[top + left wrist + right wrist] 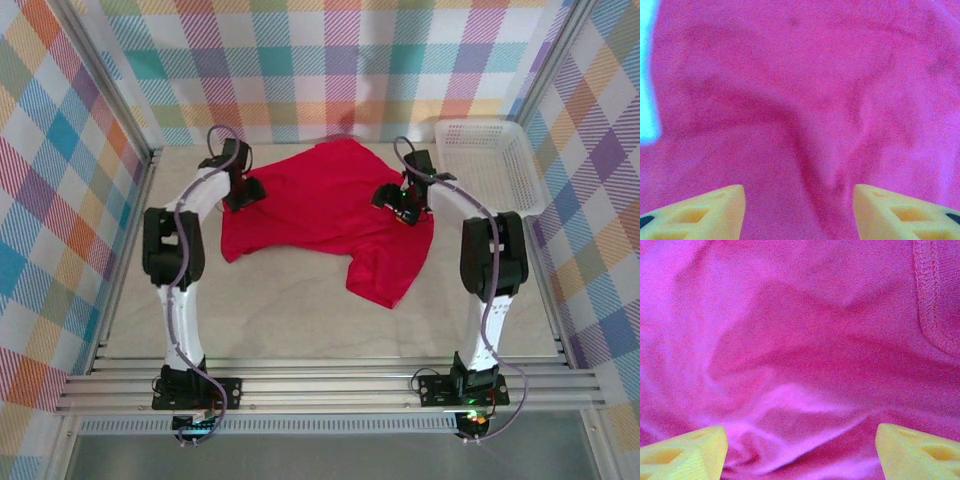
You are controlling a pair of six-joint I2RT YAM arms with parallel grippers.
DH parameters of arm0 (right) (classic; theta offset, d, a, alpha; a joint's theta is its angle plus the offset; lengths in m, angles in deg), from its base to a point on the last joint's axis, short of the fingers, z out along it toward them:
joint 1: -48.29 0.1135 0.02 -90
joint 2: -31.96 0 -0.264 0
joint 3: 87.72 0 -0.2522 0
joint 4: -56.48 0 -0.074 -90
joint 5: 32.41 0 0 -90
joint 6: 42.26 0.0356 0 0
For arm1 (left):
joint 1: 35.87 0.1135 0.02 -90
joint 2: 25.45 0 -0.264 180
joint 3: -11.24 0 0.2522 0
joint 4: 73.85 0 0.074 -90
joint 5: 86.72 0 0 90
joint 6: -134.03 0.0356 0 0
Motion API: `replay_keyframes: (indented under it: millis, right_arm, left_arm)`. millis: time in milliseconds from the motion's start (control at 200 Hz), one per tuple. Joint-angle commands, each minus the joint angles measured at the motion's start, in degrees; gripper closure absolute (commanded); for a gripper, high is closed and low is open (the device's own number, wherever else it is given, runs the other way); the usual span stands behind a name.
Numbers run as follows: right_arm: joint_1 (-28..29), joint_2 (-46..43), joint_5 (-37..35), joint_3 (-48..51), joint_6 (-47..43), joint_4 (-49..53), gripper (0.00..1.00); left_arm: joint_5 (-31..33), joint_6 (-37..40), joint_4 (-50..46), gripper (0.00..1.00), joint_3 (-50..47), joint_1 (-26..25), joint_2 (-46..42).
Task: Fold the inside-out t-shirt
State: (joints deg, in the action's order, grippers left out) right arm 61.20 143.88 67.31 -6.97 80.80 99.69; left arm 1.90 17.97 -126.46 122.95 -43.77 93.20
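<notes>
The inside-out t-shirt (310, 210) lies rumpled and spread across the middle of the table, bright red, with one part hanging toward the front right. My left gripper (243, 195) is above the shirt's left edge. In the left wrist view its jaws (799, 200) stand apart, with a raised crease of the red fabric (805, 90) between them. My right gripper (398, 205) hovers over the shirt's right side. Its jaws (801, 445) are wide apart over wrinkled cloth (805, 330), and a stitched hem (927, 295) shows at the upper right.
A white mesh basket (528, 170) stands at the back right corner, just right of the right arm. Bare beige table (300, 320) stretches in front of the shirt. Checked walls close in the left, back and right sides.
</notes>
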Motion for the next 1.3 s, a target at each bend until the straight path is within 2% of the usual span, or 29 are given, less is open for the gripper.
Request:
replay_keyframes:
  millis: [0,110,155,280,475,560,810,900,935,1035,1135,1295]
  right_arm:
    - [1.3,-8.6,1.7,1.2,-2.9,4.0,0.23]
    - [2.1,-14.3,2.6,6.3,-3.1,3.7,0.25]
    - [2.5,-16.2,2.8,8.6,-3.0,3.3,0.26]
    - [2.9,-20.8,4.1,13.6,-2.2,2.5,0.27]
    - [3.1,-25.1,4.6,19.7,-1.9,1.8,0.27]
    - [3.1,-25.8,4.7,21.3,-1.9,1.9,0.27]
    - [3.3,-26.3,6.6,22.4,-1.4,1.4,0.27]
    - [3.4,-26.2,6.9,23.4,-1.4,1.5,0.27]
    - [3.4,-26.3,6.8,24.0,-1.4,1.9,0.27]
    - [3.5,-26.6,5.1,25.6,-2.4,4.7,0.28]
    - [3.4,-26.2,2.1,26.2,-4.0,9.4,0.29]
    - [3.4,-25.8,0.2,28.3,-4.5,10.4,0.29]
  left_arm:
    - [0.8,-3.1,0.7,0.47,-11.6,2.9,-14.7]
    - [-3.3,-8.1,7.2,0.63,-27.3,6.9,-24.2]
    - [-4.8,-9.7,10.0,0.66,-32.6,8.4,-27.0]
    - [-9.2,-12.1,16.2,0.67,-42.7,10.7,-30.6]
    - [-13.3,-15.6,22.4,0.68,-47.8,11.0,-27.1]
    - [-13.4,-16.3,26.1,0.68,-48.0,10.9,-24.8]
    - [-13.4,-17.3,29.3,0.69,-45.2,10.9,-17.7]
    - [-13.0,-16.9,28.1,0.9,-43.3,10.9,-16.8]
    - [-13.0,-16.3,26.5,1.0,-41.9,10.9,-17.4]
    - [-11.6,-13.8,18.3,1.0,-36.6,10.7,-22.5]
    - [-7.1,-10.3,10.0,1.0,-29.6,10.0,-30.3]
    - [-4.5,-7.4,3.8,1.0,-22.9,10.1,-37.6]
